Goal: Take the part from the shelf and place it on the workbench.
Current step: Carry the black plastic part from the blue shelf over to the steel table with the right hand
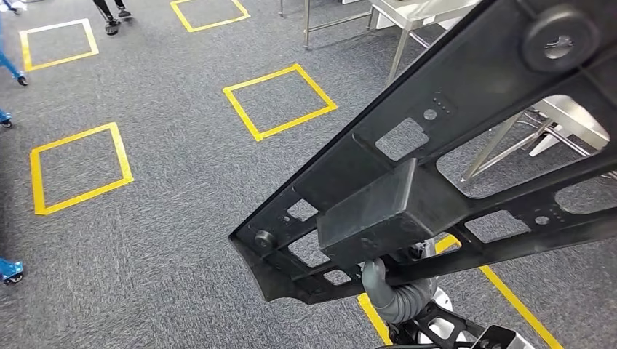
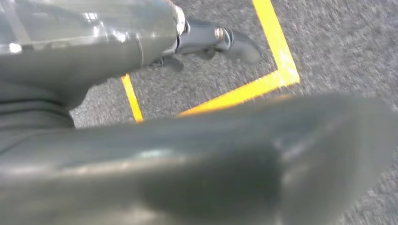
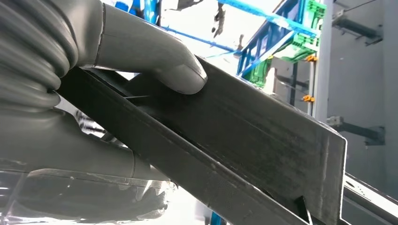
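My right hand (image 3: 84,70) is clamped on the part (image 3: 244,136): from the right wrist camera I see the thick grey thumb (image 3: 155,56) pressed flat on one face of the black panel, with the rest of the hand under the panel's edge. From the head camera, that hand (image 1: 396,291) sits at about 6 o'clock, just under the part (image 1: 436,167), grey ribbed cover showing beneath the frame. The part is a long black frame with cut-out windows and a boxy block in the middle; it runs from around 7 o'clock up to 1 o'clock across my view, held up above the floor.

My left hand (image 2: 220,40) is over carpet, one dark finger sticking out; it is wide open, though the picture is blurred. A big blurred grey shape crosses that camera close up.

Below the part lies grey carpet (image 1: 167,240) with yellow tape squares (image 1: 280,102). At 12 to 1 o'clock stand metal table legs (image 1: 400,51). At 11 o'clock, a person's feet (image 1: 113,18).
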Robot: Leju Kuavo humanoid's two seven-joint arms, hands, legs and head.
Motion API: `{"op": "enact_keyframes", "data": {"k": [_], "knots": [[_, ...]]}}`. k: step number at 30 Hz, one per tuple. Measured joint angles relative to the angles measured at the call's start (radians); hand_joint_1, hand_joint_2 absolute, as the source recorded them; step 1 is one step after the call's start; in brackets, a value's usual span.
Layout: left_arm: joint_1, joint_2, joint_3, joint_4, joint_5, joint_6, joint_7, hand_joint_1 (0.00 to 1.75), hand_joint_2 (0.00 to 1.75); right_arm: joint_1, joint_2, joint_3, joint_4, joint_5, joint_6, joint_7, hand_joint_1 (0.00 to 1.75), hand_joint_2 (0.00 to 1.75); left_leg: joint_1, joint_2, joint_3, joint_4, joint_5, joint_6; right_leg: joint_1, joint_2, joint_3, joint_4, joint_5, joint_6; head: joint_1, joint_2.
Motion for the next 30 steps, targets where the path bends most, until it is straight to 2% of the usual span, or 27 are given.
{"op": "enact_keyframes", "data": {"k": [2,3,4,5,6,7,9,10,11,13,14,15,16,17,18,19,20,21,22,23,24,25,26,28,29,30], "knots": [[0.0,0.0,0.0,0.0,-0.005,0.0,0.0,0.0,0.0,0.004,0.003,-0.005,0.002,0.004,0.004,0.0,1.75,1.75,-0.003,0.021,0.0,-0.003,0.001,0.007,0.0,-0.052,-0.054,0.116,-0.063,0.007,0.0,0.0],[0.002,0.0,0.0,0.0,-0.007,0.0,0.0,0.0,0.0,0.007,0.006,-0.006,0.004,0.007,0.007,0.0,1.75,1.75,-0.005,0.032,-0.001,-0.003,0.0,0.009,-0.002,-0.062,-0.089,0.186,-0.093,0.01,0.0,0.0],[0.003,0.0,0.0,0.0,-0.01,0.0,0.0,0.0,0.0,0.01,0.01,-0.006,0.006,0.012,0.01,0.0,1.75,1.75,-0.007,0.045,-0.001,-0.002,-0.001,0.01,-0.003,-0.066,-0.114,0.238,-0.109,0.012,0.0,0.0],[0.003,0.0,0.0,0.0,-0.012,0.0,0.0,0.0,0.0,0.012,0.014,-0.006,0.009,0.016,0.012,0.0,1.75,1.75,-0.009,0.057,0.0,-0.002,-0.002,0.01,-0.004,-0.068,-0.122,0.253,-0.106,0.012,0.0,0.0],[0.003,-0.001,0.0,0.0,-0.013,0.0,0.0,0.0,0.0,0.012,0.02,-0.006,0.012,0.019,0.013,0.0,1.75,1.75,-0.01,0.068,0.001,-0.002,-0.003,0.01,-0.004,-0.072,-0.107,0.225,-0.083,0.011,0.0,0.0],[0.001,-0.001,0.0,0.0,-0.013,-0.002,0.0,0.0,0.0,0.01,0.025,-0.006,0.014,0.022,0.014,0.0,1.75,1.75,-0.011,0.078,0.002,-0.002,-0.004,0.009,-0.003,-0.081,-0.072,0.16,-0.049,0.007,0.0,0.0],[-0.002,-0.002,0.0,0.0,-0.014,-0.007,0.0,0.0,0.0,0.004,0.037,-0.007,0.015,0.03,0.018,0.0,1.75,1.75,-0.014,0.094,0.007,-0.002,-0.009,0.003,0.005,-0.123,0.003,0.017,0.001,-0.006,0.0,0.0],[-0.003,-0.002,0.001,0.0,-0.014,-0.01,0.001,0.0,0.0,0.001,0.042,-0.007,0.016,0.034,0.021,0.0,1.75,1.75,-0.016,0.101,0.009,-0.001,-0.011,-0.002,0.011,-0.138,0.023,-0.024,0.01,-0.013,0.0,0.0],[-0.003,-0.002,0.002,0.0,-0.013,-0.013,0.001,0.0,0.0,-0.001,0.047,-0.007,0.016,0.036,0.024,0.0,1.75,1.75,-0.016,0.109,0.011,-0.001,-0.013,-0.006,0.016,-0.144,0.029,-0.039,0.01,-0.019,0.0,0.0],[-0.004,-0.002,0.003,0.0,-0.013,-0.015,0.002,0.0,0.0,-0.003,0.054,-0.008,0.017,0.038,0.028,0.0,1.75,1.75,-0.016,0.125,0.015,-0.003,-0.016,-0.017,0.016,-0.123,0.029,-0.044,0.014,-0.028,0.0,0.0],[-0.005,-0.001,0.003,0.0,-0.013,-0.015,0.002,0.0,0.0,-0.003,0.056,-0.008,0.017,0.04,0.03,0.0,1.75,1.75,-0.015,0.121,0.015,0.003,-0.023,-0.022,0.013,-0.113,0.033,-0.05,0.018,-0.034,0.0,0.0],[-0.006,-0.002,0.004,0.0,-0.013,-0.014,0.003,0.0,0.0,-0.002,0.06,-0.008,0.018,0.044,0.03,0.0,1.75,1.75,-0.013,0.106,0.008,0.025,-0.04,-0.026,0.01,-0.103,0.036,-0.056,0.022,-0.04,0.0,0.0],[-0.005,-0.002,0.005,0.0,-0.013,-0.012,0.003,0.0,0.0,0.0,0.063,-0.008,0.018,0.049,0.028,0.0,1.75,1.75,-0.011,0.085,-0.009,0.069,-0.067,-0.029,0.006,-0.093,0.04,-0.061,0.025,-0.045,0.0,0.0],[-0.004,-0.003,0.007,0.0,-0.013,-0.009,0.004,0.0,0.0,0.003,0.066,-0.006,0.018,0.052,0.022,0.0,1.75,1.75,-0.009,0.06,-0.036,0.132,-0.1,-0.032,0.006,-0.083,0.041,-0.063,0.026,-0.047,0.0,0.0],[-0.001,-0.004,0.011,0.0,-0.013,-0.005,0.006,0.0,0.0,0.005,0.066,-0.003,0.019,0.053,0.008,0.0,1.75,1.75,-0.007,0.046,-0.07,0.203,-0.132,-0.034,0.006,-0.072,0.04,-0.062,0.027,-0.049,0.0,0.0],[0.002,-0.005,0.015,0.0,-0.013,0.0,0.007,0.0,0.0,0.007,0.064,0.002,0.021,0.048,-0.01,0.0,1.75,1.75,-0.007,0.04,-0.1,0.26,-0.149,-0.037,0.007,-0.059,0.039,-0.06,0.027,-0.049,0.0,0.0],[0.005,-0.005,0.019,0.0,-0.014,0.003,0.007,0.0,0.0,0.008,0.057,0.009,0.024,0.037,-0.032,0.0,1.75,1.75,-0.006,0.038,-0.115,0.285,-0.148,-0.038,0.007,-0.046,0.039,-0.058,0.026,-0.049,0.0,0.0],[0.006,-0.005,0.022,0.0,-0.015,0.005,0.007,0.0,0.0,0.006,0.047,0.014,0.027,0.022,-0.051,0.0,1.75,1.75,-0.006,0.036,-0.113,0.272,-0.126,-0.038,0.006,-0.033,0.039,-0.056,0.025,-0.048,0.0,0.0],[0.007,-0.005,0.023,0.0,-0.017,0.005,0.007,0.0,0.0,0.004,0.036,0.018,0.029,0.007,-0.064,0.0,1.75,1.75,-0.004,0.032,-0.093,0.221,-0.089,-0.038,0.006,-0.02,0.039,-0.053,0.024,-0.046,0.0,0.0],[0.006,-0.005,0.025,0.0,-0.019,0.006,0.007,0.0,0.0,0.002,0.024,0.019,0.031,-0.009,-0.072,0.0,1.75,1.75,-0.002,0.018,-0.064,0.15,-0.051,-0.038,0.004,-0.009,0.039,-0.049,0.022,-0.042,0.0,0.0],[0.006,-0.005,0.026,0.0,-0.02,0.006,0.006,0.0,0.0,0.0,0.013,0.019,0.032,-0.021,-0.075,0.0,1.75,1.75,0.001,-0.001,-0.036,0.084,-0.026,-0.036,0.005,0.002,0.037,-0.043,0.019,-0.037,0.0,0.0],[0.006,-0.005,0.028,0.0,-0.02,0.006,0.006,0.0,0.0,-0.002,0.003,0.019,0.032,-0.031,-0.074,0.0,1.75,1.75,0.002,-0.016,-0.017,0.038,-0.011,-0.034,0.004,0.011,0.032,-0.038,0.018,-0.032,0.0,0.0],[0.005,-0.006,0.029,0.0,-0.02,0.007,0.005,0.0,0.0,-0.003,-0.007,0.019,0.033,-0.037,-0.073,0.0,1.75,1.75,0.002,-0.027,-0.008,0.017,-0.009,-0.03,0.004,0.02,0.027,-0.035,0.018,-0.026,0.0,0.0],[0.004,-0.006,0.032,0.0,-0.019,0.008,0.004,0.0,0.0,-0.004,-0.025,0.02,0.033,-0.044,-0.067,0.0,1.75,1.75,-0.001,-0.017,-0.007,0.012,-0.009,-0.016,0.002,0.035,0.021,-0.036,0.021,-0.012,0.0,0.0],[0.002,-0.007,0.034,0.0,-0.018,0.009,0.003,0.0,0.0,-0.004,-0.033,0.02,0.033,-0.047,-0.063,0.0,1.75,1.75,-0.001,-0.008,-0.005,0.008,-0.006,-0.009,0.001,0.028,0.018,-0.032,0.018,-0.007,0.0,0.0],[0.002,-0.008,0.036,0.0,-0.018,0.01,0.001,0.0,0.0,-0.005,-0.039,0.02,0.033,-0.05,-0.059,0.0,1.75,1.75,-0.001,0.002,-0.004,0.004,-0.003,-0.001,0.001,0.009,0.009,-0.015,0.006,-0.002,0.0,0.0]]}}
